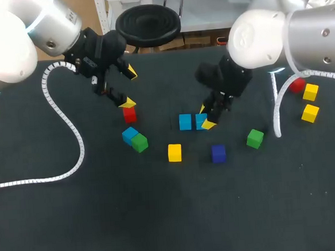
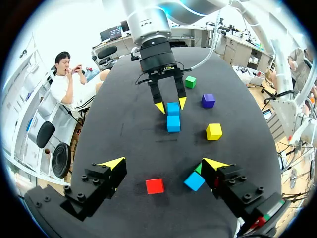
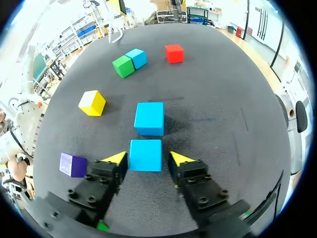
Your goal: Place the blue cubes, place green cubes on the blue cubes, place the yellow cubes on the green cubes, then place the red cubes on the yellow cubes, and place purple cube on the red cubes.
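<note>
My right gripper (image 1: 205,117) stands low over a blue cube (image 3: 146,155) that rests on the table between its yellow tips, with a thin gap on each side, so it is open. A second blue cube (image 3: 149,119) lies just ahead, close to the first. In the head view these two (image 1: 200,121) (image 1: 185,122) sit side by side mid-table. My left gripper (image 1: 129,86) hangs wide open above a red cube (image 1: 130,114), empty. Near its finger lie a third blue cube (image 2: 194,181) and a touching green cube (image 1: 139,143).
Loose on the table are a yellow cube (image 1: 174,152), a purple cube (image 1: 218,153) and a green cube (image 1: 254,138). At the far right sit a red cube (image 1: 296,85) and two yellow cubes (image 1: 310,92) (image 1: 310,113). A white coiled cable (image 1: 70,138) trails across the left side.
</note>
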{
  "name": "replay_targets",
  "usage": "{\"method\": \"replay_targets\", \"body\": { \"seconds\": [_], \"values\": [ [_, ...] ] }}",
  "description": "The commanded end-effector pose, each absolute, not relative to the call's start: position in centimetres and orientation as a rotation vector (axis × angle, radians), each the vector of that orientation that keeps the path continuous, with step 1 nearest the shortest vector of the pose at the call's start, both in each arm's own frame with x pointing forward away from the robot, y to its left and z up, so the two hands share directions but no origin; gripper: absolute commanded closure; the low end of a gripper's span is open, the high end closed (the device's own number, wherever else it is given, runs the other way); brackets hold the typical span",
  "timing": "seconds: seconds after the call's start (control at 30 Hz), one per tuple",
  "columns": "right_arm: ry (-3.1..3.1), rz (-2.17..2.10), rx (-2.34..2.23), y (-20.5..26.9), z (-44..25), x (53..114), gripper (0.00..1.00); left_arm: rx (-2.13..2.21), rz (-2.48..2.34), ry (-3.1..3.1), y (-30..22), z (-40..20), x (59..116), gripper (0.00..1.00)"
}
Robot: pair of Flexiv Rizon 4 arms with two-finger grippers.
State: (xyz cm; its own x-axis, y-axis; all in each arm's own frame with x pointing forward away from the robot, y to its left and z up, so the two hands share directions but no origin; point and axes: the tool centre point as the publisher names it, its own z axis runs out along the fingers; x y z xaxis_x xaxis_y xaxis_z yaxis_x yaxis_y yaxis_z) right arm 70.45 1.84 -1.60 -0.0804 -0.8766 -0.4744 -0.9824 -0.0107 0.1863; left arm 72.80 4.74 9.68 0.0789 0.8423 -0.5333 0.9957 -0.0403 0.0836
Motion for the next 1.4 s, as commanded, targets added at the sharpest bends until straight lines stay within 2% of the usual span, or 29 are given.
{"method": "replay_targets", "body": {
  "seconds": [0.03, 0.43, 1.4],
  "values": [
    [2.037, 0.716, -1.968, 1.9, -1.6, 70.7, 0.0, 1.937, -0.475, 1.82, 4.6, 9.8, 72.9, 0.0],
    [1.981, 0.702, -1.958, 0.8, 0.6, 69.8, 0.0, 1.937, -0.475, 1.82, 4.6, 9.8, 72.9, 0.0],
    [1.769, 0.727, -1.743, -4.9, 5.6, 67.5, 0.0, 1.937, -0.475, 1.82, 4.6, 9.8, 72.9, 0.0]
  ]
}}
